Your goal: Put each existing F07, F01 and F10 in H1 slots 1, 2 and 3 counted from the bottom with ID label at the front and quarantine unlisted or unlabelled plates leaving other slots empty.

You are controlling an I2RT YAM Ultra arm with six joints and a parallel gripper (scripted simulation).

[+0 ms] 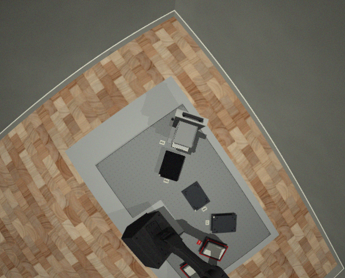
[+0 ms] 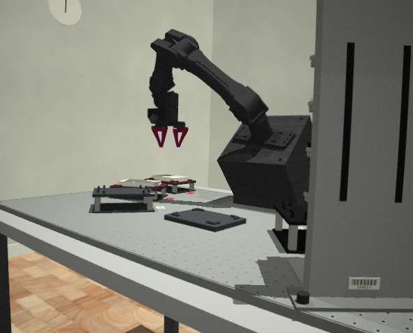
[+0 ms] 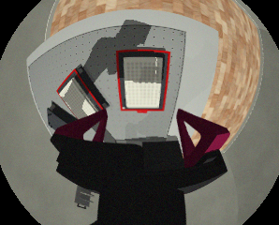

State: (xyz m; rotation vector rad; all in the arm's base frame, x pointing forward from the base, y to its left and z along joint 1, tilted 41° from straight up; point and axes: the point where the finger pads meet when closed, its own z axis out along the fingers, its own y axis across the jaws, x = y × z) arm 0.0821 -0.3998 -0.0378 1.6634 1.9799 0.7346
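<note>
My gripper [image 2: 169, 136] is open and empty. It hangs high above the two red-framed quarantine nests at the table's far end. In the wrist view the gripper [image 3: 142, 133] is right over one nest, which holds a white plate [image 3: 142, 81] lying flat inside its red frame. The second quarantine nest holds another white plate [image 3: 82, 93]. Both plates show in the side view [image 2: 170, 177] [image 2: 138, 182]. From above, one plate [image 1: 213, 249] is clear and the other [image 1: 188, 270] is half hidden by my arm. The hotel H1 [image 1: 186, 131] stands at the other end; its slots are hidden.
The landing nest [image 1: 223, 222] is dark and bare, as are the flat recovery nest [image 1: 195, 196] and the black regrip nest [image 1: 172, 165]. The arm's base block [image 1: 149, 236] stands beside the quarantine nests. The hotel's grey back wall [image 2: 368, 161] fills the right of the side view.
</note>
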